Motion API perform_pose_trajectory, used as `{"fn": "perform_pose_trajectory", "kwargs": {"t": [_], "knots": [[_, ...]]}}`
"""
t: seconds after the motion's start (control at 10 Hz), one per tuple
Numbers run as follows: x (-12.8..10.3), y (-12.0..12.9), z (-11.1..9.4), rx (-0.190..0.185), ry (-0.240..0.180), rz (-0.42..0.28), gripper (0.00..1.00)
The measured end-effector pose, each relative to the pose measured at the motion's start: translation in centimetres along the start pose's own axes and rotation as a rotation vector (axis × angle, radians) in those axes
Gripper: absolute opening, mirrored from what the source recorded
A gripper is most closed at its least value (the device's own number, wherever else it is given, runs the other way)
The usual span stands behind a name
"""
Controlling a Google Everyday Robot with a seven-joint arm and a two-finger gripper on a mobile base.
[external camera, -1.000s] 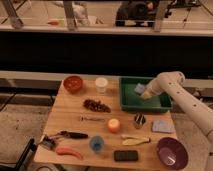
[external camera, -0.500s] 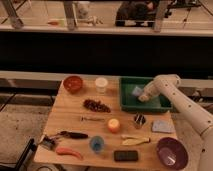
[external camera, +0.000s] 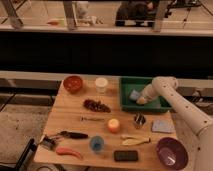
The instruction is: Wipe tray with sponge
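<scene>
The wooden worktop carries the green tray at its back right. The gripper reaches down inside the tray, fingers apparently closed on the blue-grey sponge. The sponge is probably light, soft and squashy, best pinched across its narrow sides.

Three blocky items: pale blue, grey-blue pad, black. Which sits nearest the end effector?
The pale blue sponge, inside the green tray beside the end effector; the pad and black block lie outside it.
</scene>
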Motion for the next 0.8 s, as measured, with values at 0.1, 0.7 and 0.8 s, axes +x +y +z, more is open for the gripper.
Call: {"fn": "perform_pose_trajectory", "kwargs": {"t": [0.1, 0.7, 0.8], "knots": [[-0.1, 0.2, 0.3, -0.013, -0.003, -0.003, 0.04], [0.6, -0.9, 0.8, 0.0, 0.0, 0.017, 0.04], [1.1, -1.4, 0.6, 0.014, 0.006, 0.027, 0.04]]}}
